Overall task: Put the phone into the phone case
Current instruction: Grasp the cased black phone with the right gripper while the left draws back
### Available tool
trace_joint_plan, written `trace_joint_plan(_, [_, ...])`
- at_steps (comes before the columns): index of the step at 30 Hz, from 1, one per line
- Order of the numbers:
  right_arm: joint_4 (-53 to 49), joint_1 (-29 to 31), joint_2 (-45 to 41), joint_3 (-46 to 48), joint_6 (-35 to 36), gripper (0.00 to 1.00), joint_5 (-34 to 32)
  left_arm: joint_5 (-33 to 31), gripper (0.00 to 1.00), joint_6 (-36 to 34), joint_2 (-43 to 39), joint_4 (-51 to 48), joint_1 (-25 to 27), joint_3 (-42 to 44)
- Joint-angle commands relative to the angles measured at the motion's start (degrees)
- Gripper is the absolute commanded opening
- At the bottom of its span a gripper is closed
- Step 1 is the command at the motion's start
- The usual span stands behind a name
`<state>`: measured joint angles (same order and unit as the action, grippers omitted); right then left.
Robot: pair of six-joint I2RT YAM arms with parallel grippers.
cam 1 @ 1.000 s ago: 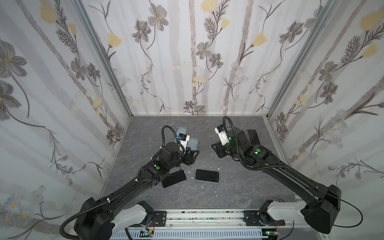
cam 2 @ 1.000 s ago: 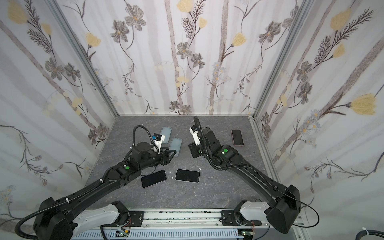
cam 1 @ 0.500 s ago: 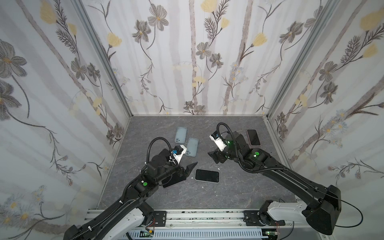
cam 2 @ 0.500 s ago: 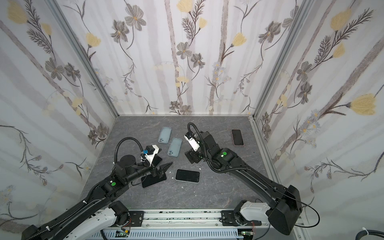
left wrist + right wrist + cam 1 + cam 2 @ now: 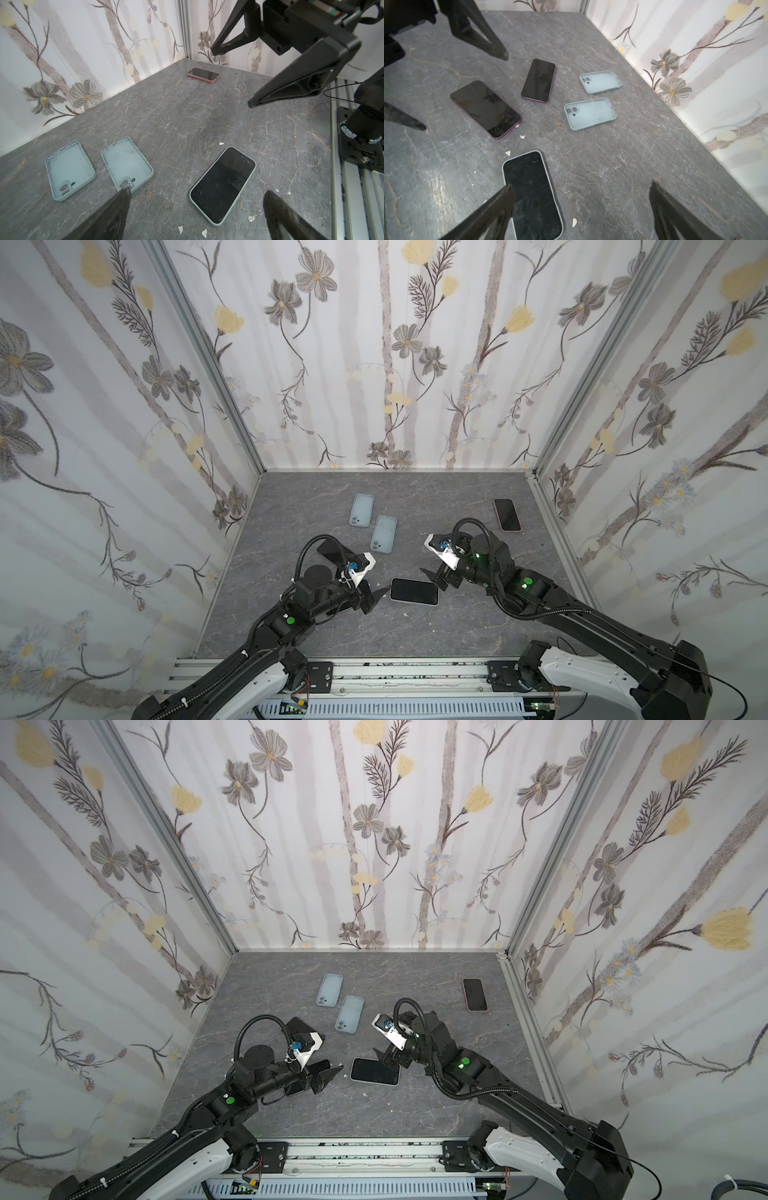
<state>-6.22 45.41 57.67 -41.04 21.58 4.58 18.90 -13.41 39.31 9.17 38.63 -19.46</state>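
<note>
Both grippers are empty, with their fingers spread wide. The left gripper (image 5: pixel 374 598) and the right gripper (image 5: pixel 433 577) flank the middle phone (image 5: pixel 414 591) at its two short ends. They are well above it, not touching, a stance that suits checking or pressing a fit rather than carrying. The middle phone lies flat and screen up on the grey table (image 5: pixel 415 635). In the left wrist view a pale rim runs all round its glass, so it is judged to be already seated in a case. Toward the back wall lie two pale blue cases, open side up and just beside each other: the farther case (image 5: pixel 361 510) and the nearer case (image 5: pixel 384 534). Both are empty, with their camera cut-outs unobstructed. On the left arm's side a bare phone (image 5: pixel 485 109) and a second bare phone (image 5: pixel 538 80) lie screen up, probably stock for the empty cases; the left arm largely hides them in both top views. A pink-cased phone (image 5: pixel 507 514) lies well apart by the right wall. Small white flecks (image 5: pixel 221 143) lie near the middle phone, but what they are cannot be told.
</note>
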Motion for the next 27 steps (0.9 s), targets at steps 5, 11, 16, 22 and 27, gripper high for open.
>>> trace_joint_plan(5, [-7.94, 0.12, 3.43, -1.60, 10.93, 1.00, 8.90, 1.57, 1.00, -10.08, -2.09, -0.12, -0.05, 1.52])
trace_joint_plan(11, [-15.04, 0.12, 10.57, -5.94, 12.46, 1.00, 10.56, -2.76, 1.00, -13.74, -4.47, 0.03, -0.02, 3.51])
trace_joint_plan(16, [-13.48, 0.60, 14.67, -6.40, 11.26, 1.00, 10.90, -4.51, 1.00, -15.59, -5.30, 1.11, -0.02, 4.57])
trace_joint_plan(22, [-15.27, 1.17, 20.37, -9.49, 10.85, 1.00, 9.72, -2.49, 1.00, -15.64, -4.60, 0.45, -0.01, 4.49])
trace_joint_plan(27, [-17.40, 1.17, 23.26, -11.65, 10.74, 1.00, 8.18, 1.36, 1.00, -16.03, -4.33, -0.65, 0.00, 4.69])
